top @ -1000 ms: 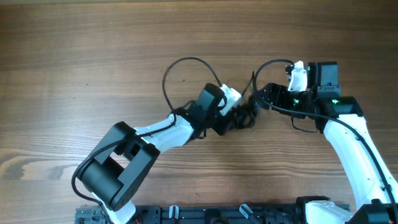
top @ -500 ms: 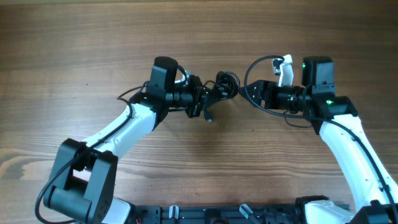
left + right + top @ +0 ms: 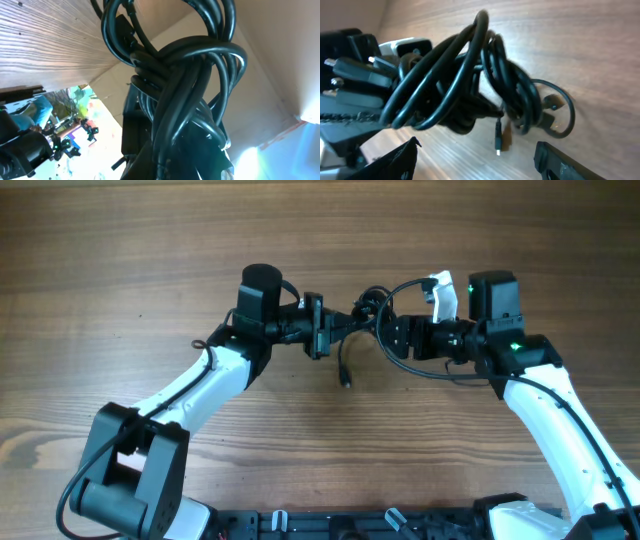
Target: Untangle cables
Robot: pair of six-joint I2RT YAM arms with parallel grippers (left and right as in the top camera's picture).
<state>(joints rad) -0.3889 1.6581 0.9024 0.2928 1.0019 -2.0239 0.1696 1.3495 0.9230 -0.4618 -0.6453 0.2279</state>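
Cable bundle: a tight knot of thin black cords (image 3: 368, 308), held up above the wooden table (image 3: 120, 260). It sits between the two grippers, about the middle of the table from left to right.
Left gripper: the left gripper (image 3: 321, 329) points to the right and pinches the bundle at its left side. In the left wrist view the cords are very close and fill the middle of the picture, so the pads themselves are hidden behind them.
Right gripper: the right gripper (image 3: 392, 335) points to the left and is just beside the right side of the bundle. In the right wrist view its fingers (image 3: 395, 160) are spread wide at the bottom corners of the picture and do not touch any cord.
Loose end: one cord (image 3: 345, 370) leaves the knot and hangs down toward the near edge of the table, with a small plug at its tip. I cannot tell if the plug touches the wood.
Loops: in the right wrist view several loops stand out from the knot. One rounder loop (image 3: 559, 116) is on the right side, held up well above the table surface.
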